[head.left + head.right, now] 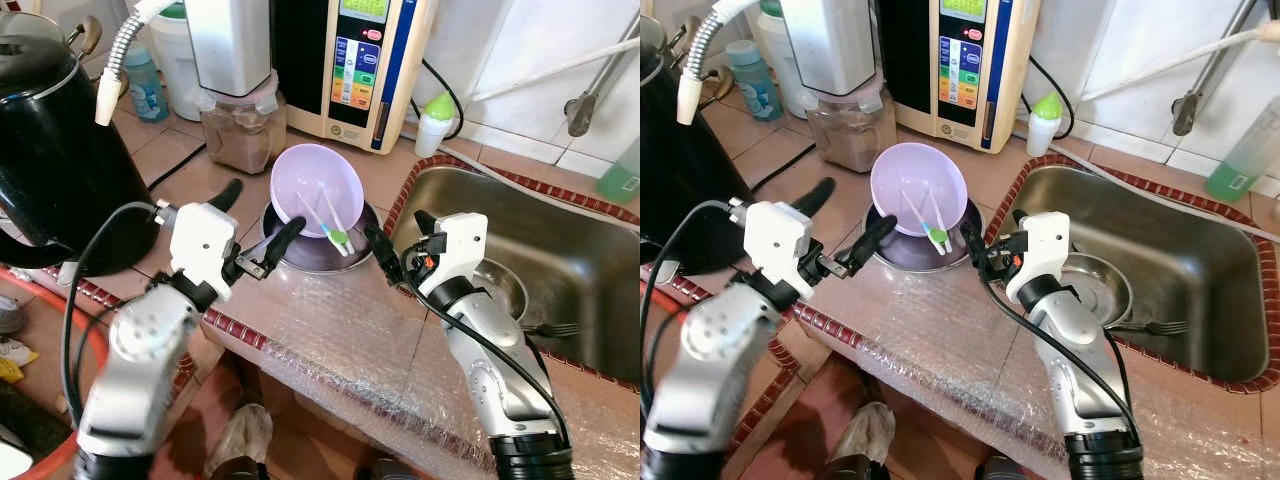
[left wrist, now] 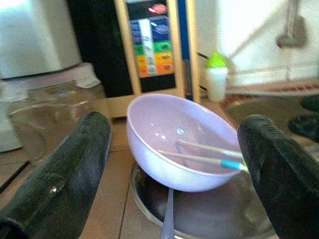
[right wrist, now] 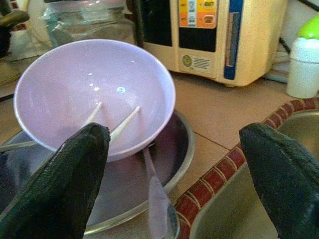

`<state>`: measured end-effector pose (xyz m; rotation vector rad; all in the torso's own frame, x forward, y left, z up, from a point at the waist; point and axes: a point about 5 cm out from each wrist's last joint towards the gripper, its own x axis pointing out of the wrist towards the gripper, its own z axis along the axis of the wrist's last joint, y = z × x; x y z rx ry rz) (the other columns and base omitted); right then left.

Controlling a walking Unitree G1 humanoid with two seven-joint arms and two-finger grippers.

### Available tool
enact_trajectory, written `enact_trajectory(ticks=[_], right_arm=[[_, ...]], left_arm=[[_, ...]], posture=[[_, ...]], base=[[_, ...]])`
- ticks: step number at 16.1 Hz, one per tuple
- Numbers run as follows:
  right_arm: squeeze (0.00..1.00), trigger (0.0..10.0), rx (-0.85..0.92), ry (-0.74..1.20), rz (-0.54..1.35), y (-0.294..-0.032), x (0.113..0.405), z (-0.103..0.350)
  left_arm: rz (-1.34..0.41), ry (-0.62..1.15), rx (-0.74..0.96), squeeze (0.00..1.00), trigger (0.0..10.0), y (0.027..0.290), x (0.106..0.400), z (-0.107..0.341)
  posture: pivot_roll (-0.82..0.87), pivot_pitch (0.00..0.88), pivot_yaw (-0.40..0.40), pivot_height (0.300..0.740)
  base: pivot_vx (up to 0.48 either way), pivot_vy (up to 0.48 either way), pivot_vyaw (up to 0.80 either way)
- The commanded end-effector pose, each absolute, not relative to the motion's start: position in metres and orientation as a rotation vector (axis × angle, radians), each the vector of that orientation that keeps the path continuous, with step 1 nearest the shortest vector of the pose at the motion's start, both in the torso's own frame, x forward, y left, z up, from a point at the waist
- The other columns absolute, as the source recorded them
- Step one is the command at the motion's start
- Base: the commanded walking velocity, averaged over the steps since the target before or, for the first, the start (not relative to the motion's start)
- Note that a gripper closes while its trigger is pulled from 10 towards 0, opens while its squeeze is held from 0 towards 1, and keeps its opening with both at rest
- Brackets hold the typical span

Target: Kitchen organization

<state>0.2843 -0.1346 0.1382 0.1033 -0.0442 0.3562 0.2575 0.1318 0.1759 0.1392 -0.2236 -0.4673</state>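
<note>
Bubble wrap (image 1: pixel 360 345) lay spread along the near edge of the tiled desk (image 1: pixel 160 150), just under both arms. Beyond it stood a lilac bowl (image 1: pixel 316 188), tilted inside a shallow steel plate (image 1: pixel 300 262), with two pale chopsticks (image 1: pixel 330 222) resting in it and a spoon handle poking out from beneath. Flanked on either side: left end effector (image 1: pixel 258 228) at the plate's left rim with fingers spread wide, right end effector (image 1: pixel 392 248) at the plate's right rim, between plate and sink (image 1: pixel 560 262), likewise spread wide and holding nothing. Seen in the sink, a steel dish and a fork.

Judged as the approach to lifting the bowl or the plate under it. Best done by closing on one rim only, gripping the plate rather than the tilted bowl, keeping it level so the loose chopsticks did not slide out, and clearing the raised red sink border before moving right.

Behind stood a cream appliance (image 1: pixel 352 62) with coloured panel buttons; writing on them too small to read. Round label near its base, also illegible. No brand made out on the black kettle (image 1: pixel 50 150) at far left.
</note>
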Motion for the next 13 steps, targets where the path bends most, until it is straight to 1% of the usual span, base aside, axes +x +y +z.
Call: enact_trajectory(ticks=[1, 4, 6, 7, 9, 12, 13], right_arm=[[0.00, 10.0, 0.104, -0.051, 0.314, -0.140, 0.288, 0.138], [0.00, 10.0, 0.150, -0.026, 0.244, -0.146, 0.292, 0.132], [0.00, 10.0, 0.165, -0.023, 0.229, -0.147, 0.294, 0.130], [0.00, 10.0, 0.166, -0.026, 0.225, -0.147, 0.295, 0.130], [0.00, 10.0, 0.167, -0.030, 0.220, -0.148, 0.296, 0.130], [0.00, 10.0, 0.167, -0.027, 0.225, -0.145, 0.296, 0.129], [0.00, 10.0, 0.166, -0.026, 0.227, -0.145, 0.296, 0.128]], left_arm=[[-0.416, -0.268, 0.143, 0.00, 10.0, 0.130, 0.254, 0.182], [-0.385, -0.284, 0.143, 0.00, 10.0, 0.125, 0.257, 0.184], [-0.347, -0.295, 0.146, 0.00, 10.0, 0.124, 0.263, 0.187], [-0.355, -0.309, 0.158, 0.00, 10.0, 0.122, 0.265, 0.190], [-0.432, -0.345, 0.171, 0.00, 10.0, 0.112, 0.266, 0.194], [-0.606, -0.386, 0.277, 0.00, 10.0, 0.094, 0.256, 0.189], [-0.633, -0.383, 0.293, 0.00, 10.0, 0.092, 0.254, 0.186]], posture=[[-0.03, 0.000, -0.005, 0.740], [-0.03, 0.000, -0.003, 0.740], [-0.03, 0.000, -0.003, 0.740], [-0.03, 0.000, 0.005, 0.740], [-0.03, 0.000, 0.008, 0.740], [-0.04, 0.000, 0.003, 0.740], [-0.04, 0.000, 0.002, 0.740]], base=[[0.000, 0.000, 0.00], [0.000, 0.000, 0.00], [0.000, 0.000, -0.79], [0.000, 0.000, 0.00], [0.000, 0.000, 0.00], [0.000, 0.000, 0.00], [0.000, 0.000, 0.00]])
